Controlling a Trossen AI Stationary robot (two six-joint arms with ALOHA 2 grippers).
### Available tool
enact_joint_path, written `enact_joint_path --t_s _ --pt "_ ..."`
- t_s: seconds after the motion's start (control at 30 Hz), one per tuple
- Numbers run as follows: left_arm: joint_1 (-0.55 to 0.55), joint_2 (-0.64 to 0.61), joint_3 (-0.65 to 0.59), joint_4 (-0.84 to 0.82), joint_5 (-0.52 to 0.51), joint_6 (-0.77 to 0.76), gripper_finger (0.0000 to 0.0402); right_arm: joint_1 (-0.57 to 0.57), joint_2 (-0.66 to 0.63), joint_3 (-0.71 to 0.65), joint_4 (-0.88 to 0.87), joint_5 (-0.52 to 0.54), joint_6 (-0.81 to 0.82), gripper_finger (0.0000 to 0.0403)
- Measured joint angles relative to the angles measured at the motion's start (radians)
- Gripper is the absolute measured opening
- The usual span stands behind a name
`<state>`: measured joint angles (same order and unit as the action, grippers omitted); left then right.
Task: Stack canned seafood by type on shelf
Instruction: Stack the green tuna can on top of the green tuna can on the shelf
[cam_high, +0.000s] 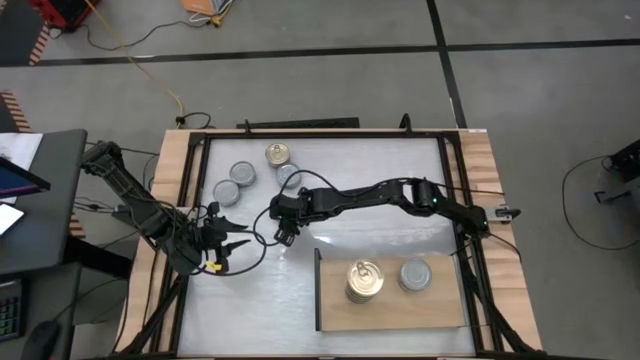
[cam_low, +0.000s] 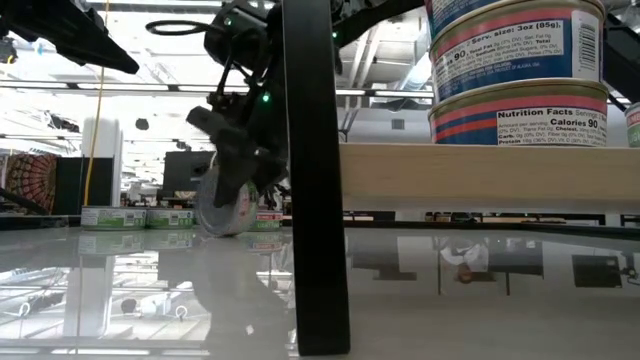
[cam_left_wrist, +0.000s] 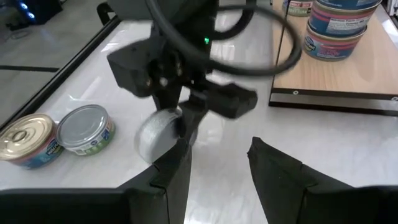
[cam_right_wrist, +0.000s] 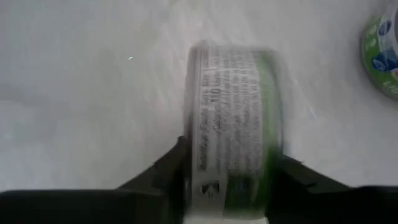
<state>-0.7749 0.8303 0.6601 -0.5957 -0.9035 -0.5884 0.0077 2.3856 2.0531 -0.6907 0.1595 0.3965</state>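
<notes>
Overhead: right gripper (cam_high: 284, 232) reached to mid-table, just past the shelf (cam_high: 440, 310) corner, clamped on a tilted can (cam_high: 280, 236) mostly hidden under the fingers. Left gripper (cam_high: 232, 243) parked near the table's left side, fingers apart, nothing between them. Shelf at table's near right w/ dark edge; on it a gold-lid stack (cam_high: 364, 281) and, just beside, a silver-lid can (cam_high: 416, 275). Loose cans at far left of table: two silver-lid cans (cam_high: 236, 182) touching, a gold-lid can (cam_high: 278, 154) behind, another silver one (cam_high: 289, 176) partly under the right arm. Low view: right gripper (cam_low: 232, 190) pinching the can (cam_low: 222, 208), tipped on edge, silver face showing, lower rim at or near the tabletop; can't tell if touching. Green-label cans (cam_low: 125, 216) in a row on table behind. Shelf (cam_low: 490, 175) edge-on at right, blue/red-label stacked cans (cam_low: 517, 75) on top. Left wrist view: left fingers (cam_left_wrist: 177, 171) spread w/ bare table between; beyond, right gripper (cam_left_wrist: 180, 118) gripping the tilted can (cam_left_wrist: 157, 134); gold-lid can (cam_left_wrist: 26, 140) and silver-lid can (cam_left_wrist: 86, 128) side by side, touching; shelf (cam_left_wrist: 348, 81) w/ stack (cam_left_wrist: 336, 28) farther off. Right wrist view: can (cam_right_wrist: 233, 130) on edge betw. the two fingers, label side up, green trim; fingers pressed to both flat faces. Another green-label can (cam_right_wrist: 385, 56) at frame edge.
</notes>
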Motion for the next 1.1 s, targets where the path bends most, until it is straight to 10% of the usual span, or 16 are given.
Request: enact_joint_path --t_s 0.37,1.1 --pt "0.0 0.0 0.0 -0.002 0.04 0.012 0.0155 -0.006 0.001 0.298 -0.451 -0.034 -0.212 0.0157" --pt "0.0 0.101 0.0 -0.024 0.035 -0.076 0.0155 0.029 -0.361 0.255 -0.881 -0.104 -0.269 0.0162"
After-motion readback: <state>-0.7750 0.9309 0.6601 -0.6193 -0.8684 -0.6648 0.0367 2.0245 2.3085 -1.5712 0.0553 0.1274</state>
